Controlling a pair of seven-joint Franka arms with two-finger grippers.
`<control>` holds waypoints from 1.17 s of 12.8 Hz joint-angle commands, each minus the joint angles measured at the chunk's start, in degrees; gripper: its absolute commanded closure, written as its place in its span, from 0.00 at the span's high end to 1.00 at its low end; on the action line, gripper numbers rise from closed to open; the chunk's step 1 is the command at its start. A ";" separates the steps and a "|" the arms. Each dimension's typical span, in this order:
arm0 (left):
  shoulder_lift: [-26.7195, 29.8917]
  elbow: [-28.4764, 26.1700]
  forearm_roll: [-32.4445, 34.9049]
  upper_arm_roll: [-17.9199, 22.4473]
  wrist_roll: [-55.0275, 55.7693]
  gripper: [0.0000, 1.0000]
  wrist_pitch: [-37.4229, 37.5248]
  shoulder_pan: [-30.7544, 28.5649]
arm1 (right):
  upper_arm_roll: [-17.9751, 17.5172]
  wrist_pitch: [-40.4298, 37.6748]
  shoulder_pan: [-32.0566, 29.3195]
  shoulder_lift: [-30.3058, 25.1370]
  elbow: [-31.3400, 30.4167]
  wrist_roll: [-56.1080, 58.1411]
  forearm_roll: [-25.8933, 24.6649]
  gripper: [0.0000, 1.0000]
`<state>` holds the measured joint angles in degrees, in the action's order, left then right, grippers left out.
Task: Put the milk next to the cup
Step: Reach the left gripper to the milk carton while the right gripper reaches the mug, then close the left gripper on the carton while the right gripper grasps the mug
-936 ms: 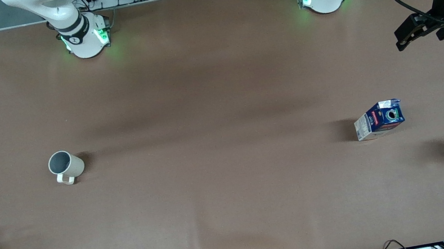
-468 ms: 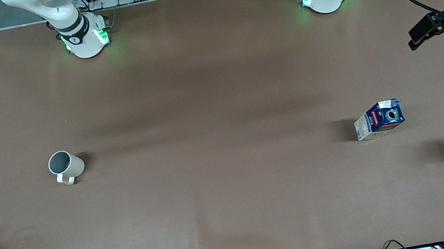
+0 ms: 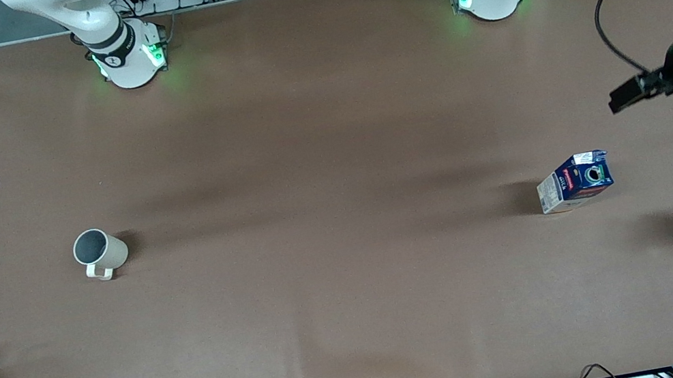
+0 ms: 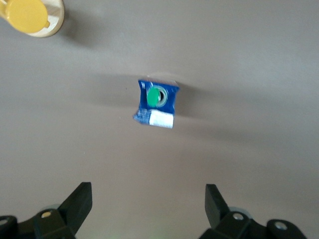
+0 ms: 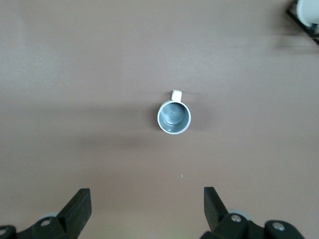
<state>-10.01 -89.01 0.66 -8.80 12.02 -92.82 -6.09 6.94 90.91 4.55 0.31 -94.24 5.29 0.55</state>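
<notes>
A blue milk carton (image 4: pixel 157 103) with a green cap stands on the brown table (image 4: pixel 249 64). A yellow cup (image 4: pixel 27 15) hangs on a wooden mug stand. The left gripper (image 4: pixel 148 204) hangs wide open above the table.
</notes>
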 commanded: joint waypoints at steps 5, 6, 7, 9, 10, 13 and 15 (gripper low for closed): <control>-1.67 -10.74 1.97 -0.08 -1.64 1.00 -15.79 -0.59 | -0.09 25.49 2.03 -0.05 -22.62 0.16 -1.25 1.00; -2.37 -11.88 1.89 -0.08 -1.64 1.00 -18.25 -0.85 | -0.09 30.33 1.95 1.96 -24.83 0.34 -1.25 1.00; -3.25 -13.02 1.89 -0.08 -1.64 1.00 -20.88 -0.85 | -0.09 34.73 2.04 4.33 -26.41 1.03 -1.25 1.00; -5.27 -13.47 1.89 -0.08 -1.64 1.00 -23.54 -0.85 | 0.00 42.73 1.34 7.50 -30.36 1.30 -1.25 1.00; -6.24 -13.47 1.89 -0.08 -1.64 1.00 -24.50 -0.85 | 0.00 44.95 0.47 8.30 -31.60 3.13 -1.25 1.00; -7.92 -13.47 1.89 -0.08 -1.64 1.00 -26.01 -0.85 | -0.09 46.72 -0.69 12.42 -31.62 3.94 -1.17 1.00; -8.53 -13.56 1.97 -0.08 -1.64 1.00 -26.01 -0.85 | -0.09 49.18 -0.69 16.38 -31.44 3.68 -0.99 0.87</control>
<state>-18.50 -102.45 1.30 -8.70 11.21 -118.15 -6.67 7.35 137.86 4.40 13.56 -125.95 8.73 -0.01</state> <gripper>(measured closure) 0.000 0.040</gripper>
